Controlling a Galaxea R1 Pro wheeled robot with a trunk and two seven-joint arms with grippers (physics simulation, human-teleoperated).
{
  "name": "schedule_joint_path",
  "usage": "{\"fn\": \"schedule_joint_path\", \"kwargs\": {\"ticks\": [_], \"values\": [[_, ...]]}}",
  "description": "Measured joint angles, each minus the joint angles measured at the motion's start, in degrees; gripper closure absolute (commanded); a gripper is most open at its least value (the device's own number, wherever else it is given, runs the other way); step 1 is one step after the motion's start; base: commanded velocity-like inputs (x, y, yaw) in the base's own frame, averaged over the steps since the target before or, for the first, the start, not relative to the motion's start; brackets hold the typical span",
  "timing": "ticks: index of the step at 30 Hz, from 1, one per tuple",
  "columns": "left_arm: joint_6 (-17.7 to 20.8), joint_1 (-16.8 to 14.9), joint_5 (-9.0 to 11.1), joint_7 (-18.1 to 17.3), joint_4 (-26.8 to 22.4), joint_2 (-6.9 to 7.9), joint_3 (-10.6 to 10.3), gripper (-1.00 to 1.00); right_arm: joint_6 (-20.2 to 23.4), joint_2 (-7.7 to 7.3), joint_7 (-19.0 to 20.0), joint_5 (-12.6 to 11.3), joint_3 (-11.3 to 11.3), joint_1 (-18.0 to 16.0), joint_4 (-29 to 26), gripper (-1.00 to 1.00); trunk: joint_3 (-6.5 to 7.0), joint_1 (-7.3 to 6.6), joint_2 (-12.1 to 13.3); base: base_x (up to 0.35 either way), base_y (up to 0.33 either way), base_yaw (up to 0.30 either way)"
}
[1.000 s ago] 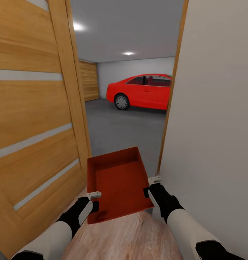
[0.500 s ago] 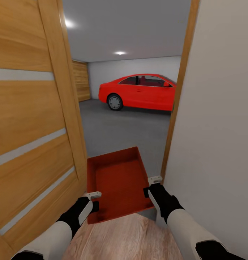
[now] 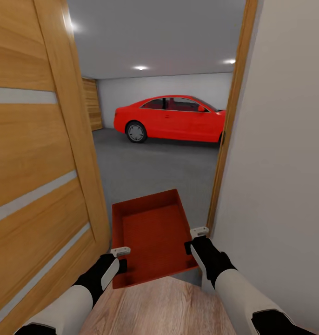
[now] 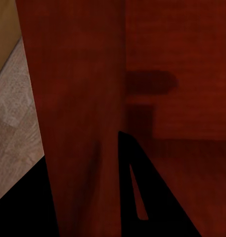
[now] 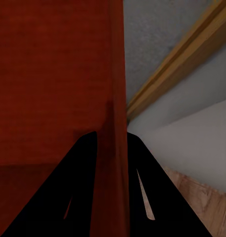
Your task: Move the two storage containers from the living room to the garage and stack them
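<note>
Orange-red container (image 3: 150, 237) clamped at both side walls — left jaws' outer finger seemingly hidden behind wall.

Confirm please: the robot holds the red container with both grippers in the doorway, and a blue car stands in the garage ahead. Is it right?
Not quite: the car is red, not blue, as the head view shows. The rest holds: left gripper and right gripper grip the container in the doorway.

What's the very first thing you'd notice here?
The shiny red car parked at the far end of the grey garage floor, seen through the doorway. Next, the orange-red container held low in front by both grippers, left gripper and right gripper, beside the open wooden door.
</note>
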Motion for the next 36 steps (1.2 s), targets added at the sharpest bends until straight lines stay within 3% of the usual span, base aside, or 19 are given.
{"fn": "schedule_joint_path", "kwargs": {"ticks": [16, 36], "values": [[0.1, 0.0, 0.1, 0.0, 0.0, 0.01, 0.0, 1.0, 0.2, 0.04, 0.0, 0.1, 0.0, 0.0, -0.1, 1.0, 0.0, 0.0, 0.0, 0.0, 0.074, -0.019], [0.0, 0.0, 0.4, 0.0, 0.0, 0.01, -0.1, 1.0, 0.6, 0.06, 0.1, 0.5, 0.0, 0.0, -0.5, 1.0, 0.0, 0.0, 0.0, 0.0, 0.289, -0.285]]}}
